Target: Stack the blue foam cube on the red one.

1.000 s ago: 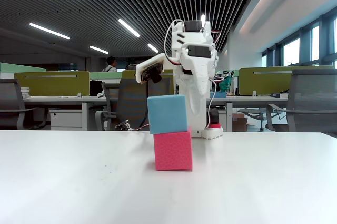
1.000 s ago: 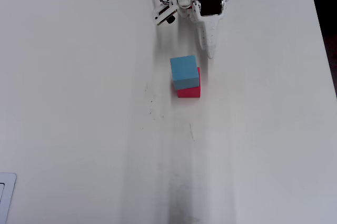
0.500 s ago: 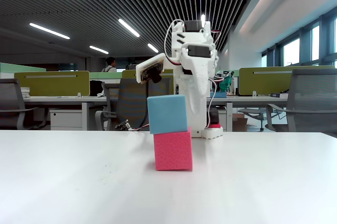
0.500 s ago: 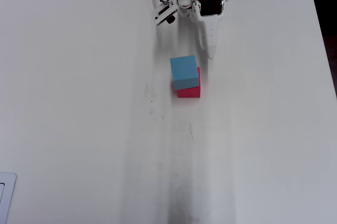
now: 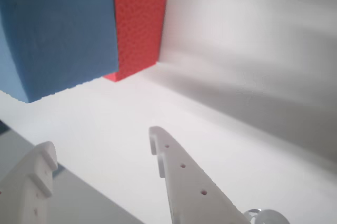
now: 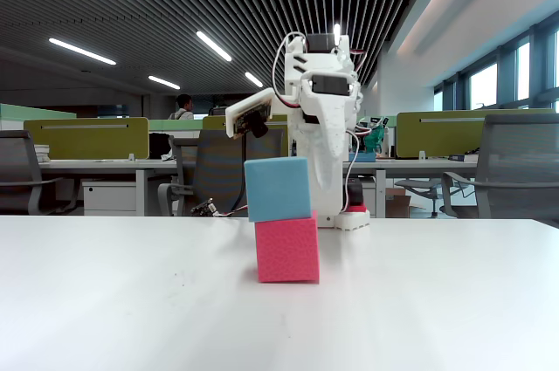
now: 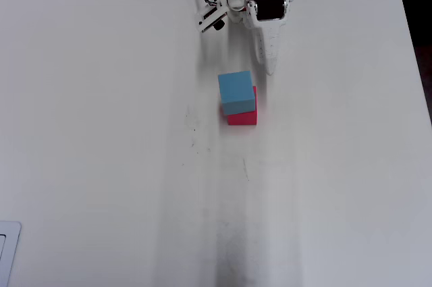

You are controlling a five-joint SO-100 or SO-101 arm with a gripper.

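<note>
The blue foam cube rests on the red one in the fixed view, shifted a little to the left so its edge overhangs. From overhead, the blue foam cube covers most of the red one. My gripper hangs folded back near the arm's base, behind the stack and apart from it, also seen in the fixed view. The wrist view shows the gripper open and holding nothing, with the blue foam cube and the red one beyond the fingertips.
The white table carries faint scuff marks in front of the stack. A small camera bracket with cables sticks out beside the arm at the far edge. A pale object sits at the overhead view's bottom-left corner. Office desks and chairs fill the background.
</note>
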